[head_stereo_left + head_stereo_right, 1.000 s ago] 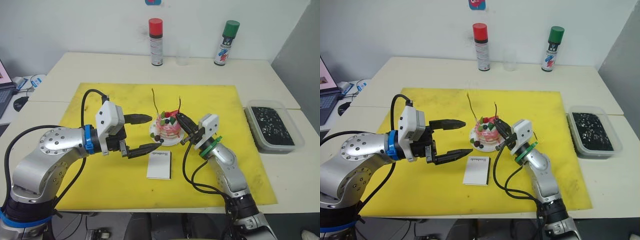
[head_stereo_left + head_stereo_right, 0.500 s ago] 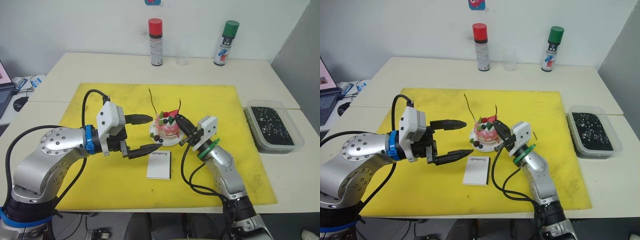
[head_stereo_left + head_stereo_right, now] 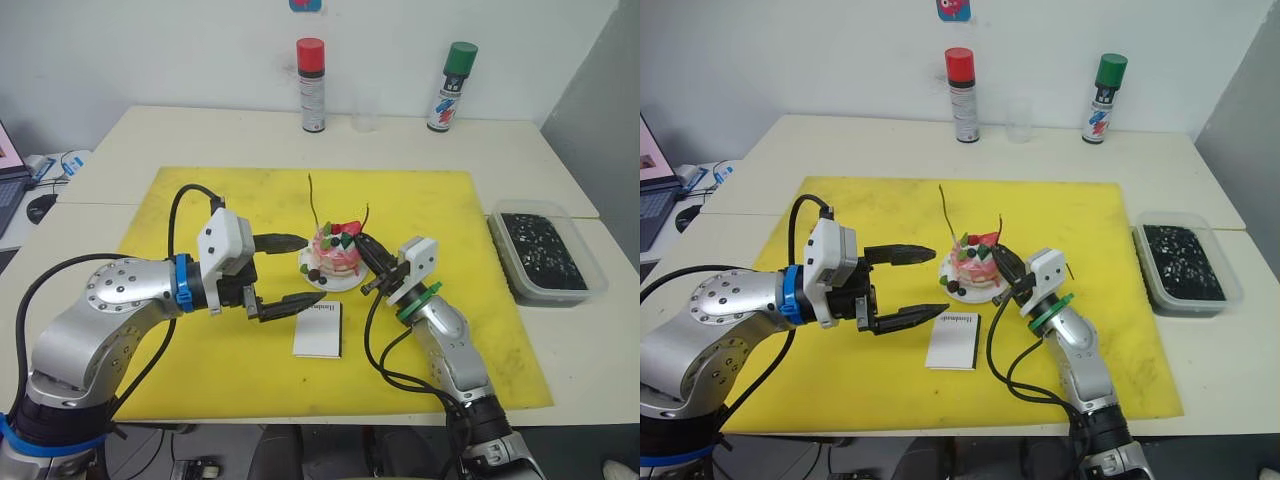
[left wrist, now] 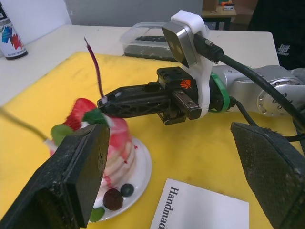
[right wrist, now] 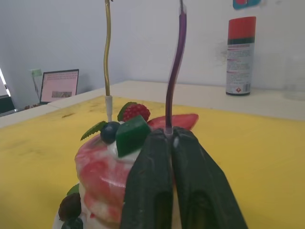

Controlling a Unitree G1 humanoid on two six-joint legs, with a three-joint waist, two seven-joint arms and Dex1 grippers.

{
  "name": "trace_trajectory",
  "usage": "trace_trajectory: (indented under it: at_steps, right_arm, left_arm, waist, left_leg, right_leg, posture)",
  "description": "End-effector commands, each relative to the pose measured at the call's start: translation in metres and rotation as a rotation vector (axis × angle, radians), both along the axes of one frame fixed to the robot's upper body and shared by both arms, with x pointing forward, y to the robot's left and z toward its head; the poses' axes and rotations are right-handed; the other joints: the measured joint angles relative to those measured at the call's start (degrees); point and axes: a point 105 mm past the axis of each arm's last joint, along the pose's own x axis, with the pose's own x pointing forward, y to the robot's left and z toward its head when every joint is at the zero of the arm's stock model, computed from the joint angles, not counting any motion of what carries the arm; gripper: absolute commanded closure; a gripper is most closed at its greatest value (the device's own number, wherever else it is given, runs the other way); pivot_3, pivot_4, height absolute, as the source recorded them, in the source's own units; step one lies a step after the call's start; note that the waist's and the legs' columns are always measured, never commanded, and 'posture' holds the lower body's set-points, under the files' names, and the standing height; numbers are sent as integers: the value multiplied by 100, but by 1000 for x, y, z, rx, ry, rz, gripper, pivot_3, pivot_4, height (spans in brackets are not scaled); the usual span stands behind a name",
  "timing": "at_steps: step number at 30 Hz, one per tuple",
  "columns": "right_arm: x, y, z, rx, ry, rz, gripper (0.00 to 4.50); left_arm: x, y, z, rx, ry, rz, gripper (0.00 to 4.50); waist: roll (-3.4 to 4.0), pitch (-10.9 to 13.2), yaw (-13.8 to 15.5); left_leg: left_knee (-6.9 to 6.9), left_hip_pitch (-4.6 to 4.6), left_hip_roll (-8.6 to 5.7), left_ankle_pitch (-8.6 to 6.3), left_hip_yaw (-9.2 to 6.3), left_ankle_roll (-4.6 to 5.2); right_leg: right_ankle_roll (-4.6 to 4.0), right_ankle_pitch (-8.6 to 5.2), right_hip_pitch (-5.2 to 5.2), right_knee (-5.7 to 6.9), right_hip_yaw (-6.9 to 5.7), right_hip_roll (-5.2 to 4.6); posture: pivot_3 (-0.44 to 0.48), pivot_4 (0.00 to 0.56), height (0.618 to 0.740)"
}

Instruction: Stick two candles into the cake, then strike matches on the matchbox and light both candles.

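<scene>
The pink cake (image 3: 336, 256) sits on its white plate (image 3: 312, 281) in the middle of the yellow mat. One thin candle (image 3: 313, 203) stands upright in the cake's left side. My right gripper (image 3: 360, 242) is shut on the base of the second candle (image 5: 174, 71), a purple one, right at the cake's top edge. My left gripper (image 3: 310, 268) hangs open just left of the cake, one finger (image 3: 280, 241) level with the cake and the other (image 3: 292, 304) over the matchbox's corner. The white matchbox (image 3: 318, 329) lies flat in front of the plate. A match lies on the mat just right of my right gripper.
A red-capped spray can (image 3: 312, 85), a clear cup (image 3: 365, 112) and a green-capped can (image 3: 452, 86) stand at the table's back. A clear tub of dark bits (image 3: 549, 252) lies right of the mat. A laptop (image 3: 6, 172) sits far left.
My left gripper has edged right, closer to the cake. The standing candle swayed from a left lean to upright. The right gripper, still shut on its candle, moved slightly down.
</scene>
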Motion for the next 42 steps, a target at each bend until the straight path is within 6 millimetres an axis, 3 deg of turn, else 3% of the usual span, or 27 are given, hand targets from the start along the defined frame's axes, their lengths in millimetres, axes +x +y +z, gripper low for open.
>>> trace_trajectory:
  at_steps: [1, 3, 6, 10, 15, 18, 21, 26, 36, 42]
  right_arm:
    - [-2, -5, 27, 28, -72, -17, 2817]
    - [-5, -8, 36, 24, -96, -13, 2141]
    - [-11, -14, 45, 0, -120, 3, 2141]
    - [-24, -31, 47, -83, -91, 29, 2141]
    - [-44, -39, 35, -253, -9, 142, 2141]
    - [-56, -36, 26, -327, 63, 245, 2141]
    - [-66, -33, 17, -391, 113, 331, 2729]
    - [-73, -30, -3, -523, 181, 412, 4470]
    - [-76, -17, -22, -676, 214, 502, 4470]
    - [-75, -14, -32, -721, 240, 523, 4470]
  left_arm:
    - [-4, -2, 5, 13, -45, -19, 0]
    - [-4, -2, 3, 18, -40, -15, 0]
    - [-3, 1, -1, 23, -28, -2, 0]
    - [4, 21, -12, 36, 80, 104, 0]
    - [-2, 50, -43, 50, 448, 257, 0]
    - [-13, 56, -49, -75, 729, 237, 0]
    - [-26, 54, -48, -144, 944, 155, 0]
    - [-24, 53, -58, -186, 1113, 161, 0]
    - [-1, 37, -78, -251, 1234, 194, 0]
    - [-1, 25, -84, -223, 1256, 167, 0]
  waist:
    - [0, 0, 1]
    - [0, 0, 1]
    - [0, 0, 2]
    - [0, 0, 4]
    - [0, 1, 1]
    - [-2, 1, -2]
    - [-2, 1, -1]
    - [-3, 1, 2]
    - [-8, 0, 5]
    - [-8, 0, 5]
  left_leg:
    - [0, 0, 0, 0, 0, 0]
    - [0, 0, 0, 0, 0, 0]
    - [-1, -1, 0, 0, 0, 0]
    - [-1, -1, 0, 0, 0, 0]
    - [-1, -1, 3, 0, 0, 1]
    - [0, 2, 3, 0, -1, 1]
    - [1, 2, 2, 0, -6, 1]
    - [4, 3, -1, 0, -9, 1]
    - [7, 3, -3, 0, -10, 0]
    - [8, 2, -4, 0, -8, 0]
  right_leg:
    - [0, 0, 0, 0, 0, 0]
    - [0, 0, -1, 0, 1, 0]
    - [0, -1, -1, 0, 0, 0]
    - [-2, -2, -1, -1, 0, -2]
    - [-2, -9, -2, 0, -2, -2]
    - [10, -26, -8, 20, -3, -2]
    - [7, -29, -10, 31, -8, 0]
    - [8, -30, -10, 33, -10, -1]
    - [8, -30, -11, 37, -9, 0]
    - [8, -30, -10, 37, -7, -1]
  posture:
    - [0, 150, 740]
    - [0, 150, 740]
    - [0, 150, 740]
    - [0, 150, 740]
    - [0, 150, 740]
    - [0, 150, 740]
    - [0, 150, 740]
    - [0, 150, 740]
    - [0, 150, 740]
    - [0, 150, 740]
